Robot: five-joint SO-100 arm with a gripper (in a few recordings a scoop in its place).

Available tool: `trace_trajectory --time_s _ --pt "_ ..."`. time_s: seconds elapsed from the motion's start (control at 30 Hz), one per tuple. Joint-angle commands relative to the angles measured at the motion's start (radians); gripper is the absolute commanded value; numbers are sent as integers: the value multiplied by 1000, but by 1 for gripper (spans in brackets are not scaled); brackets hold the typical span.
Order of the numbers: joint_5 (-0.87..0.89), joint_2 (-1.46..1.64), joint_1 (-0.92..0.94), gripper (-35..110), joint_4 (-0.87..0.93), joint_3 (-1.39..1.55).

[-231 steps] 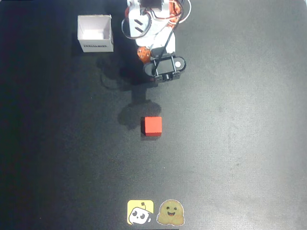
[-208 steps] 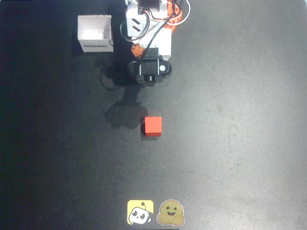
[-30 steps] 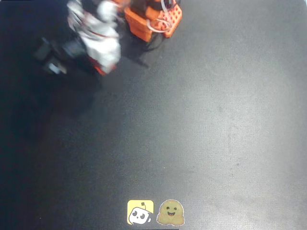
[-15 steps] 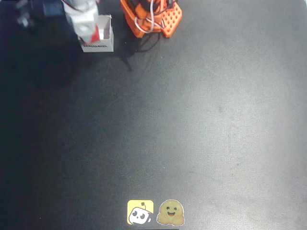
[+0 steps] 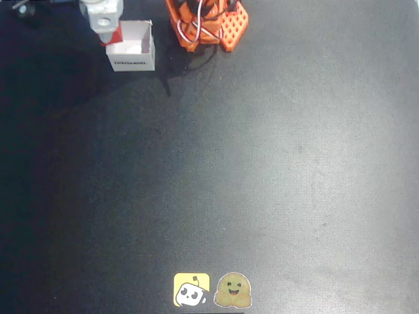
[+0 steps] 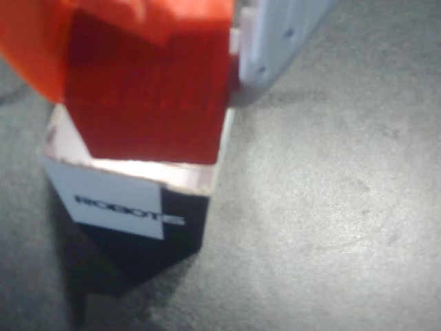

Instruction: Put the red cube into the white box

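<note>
The white box (image 5: 133,51) stands at the top left of the black table in the overhead view, its printed side facing down the picture. My gripper (image 5: 107,27) hovers over the box's left rim, shut on the red cube (image 5: 112,36), of which a small red part shows under the white arm. In the wrist view the red cube (image 6: 148,96) is clamped in my gripper (image 6: 155,48) between an orange finger (image 6: 31,48) and a white finger (image 6: 279,38). It hangs just above the opening of the white box (image 6: 117,200), partly covering it.
The arm's orange base (image 5: 219,23) with its cables sits right of the box at the top edge. Two stickers, a yellow one (image 5: 191,290) and a round tan one (image 5: 234,290), lie at the table's bottom edge. Black mat stretches between.
The arm has swung from right of the box to over its left rim and shifted slightly towards the top edge. The cube has gone from the table into the gripper.
</note>
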Motion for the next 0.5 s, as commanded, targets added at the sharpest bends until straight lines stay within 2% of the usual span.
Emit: trace_trajectory --time_s 0.0,0.47 --pt "-18 26 8 19 -14 -18" --pt "-44 34 8 19 28 -31"
